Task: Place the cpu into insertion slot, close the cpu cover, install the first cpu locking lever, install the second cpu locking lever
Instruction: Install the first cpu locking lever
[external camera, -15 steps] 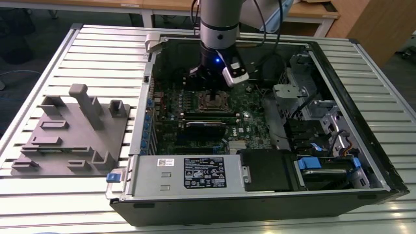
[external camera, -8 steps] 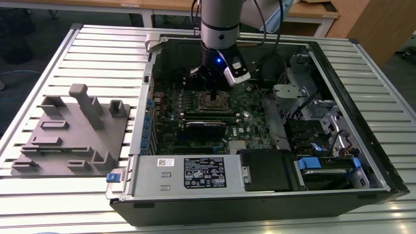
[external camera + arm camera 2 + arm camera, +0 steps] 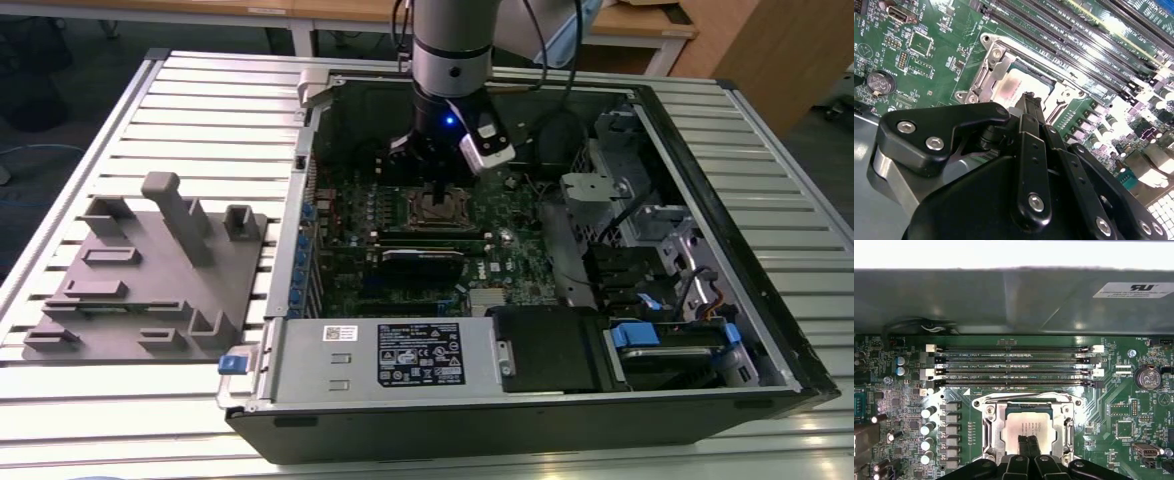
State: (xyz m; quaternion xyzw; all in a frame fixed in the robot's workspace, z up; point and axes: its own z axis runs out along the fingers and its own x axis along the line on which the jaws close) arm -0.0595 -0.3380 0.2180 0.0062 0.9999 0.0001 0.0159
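Observation:
The cpu (image 3: 1029, 425) lies flat in the insertion slot (image 3: 438, 208) on the green board, its silver-tan top showing (image 3: 1013, 82). The cpu cover (image 3: 995, 427), a silvery frame, lies down around it, also seen in the second wrist view (image 3: 985, 75). My gripper (image 3: 1028, 441) stands straight over the socket with its two black fingers pressed together. Their tips sit over the cpu's top, inside the cover's rim (image 3: 1030, 100). In the exterior view the gripper (image 3: 441, 192) reaches down into the open computer case. I cannot make out how the locking levers stand.
Several long black memory slots (image 3: 1014, 365) run beside the socket, with the case's metal wall (image 3: 1004, 300) behind them. Capacitors (image 3: 929, 427) and a coin battery (image 3: 1146, 377) flank the socket. A grey fixture block (image 3: 147, 270) stands on the slatted table at the exterior view's left.

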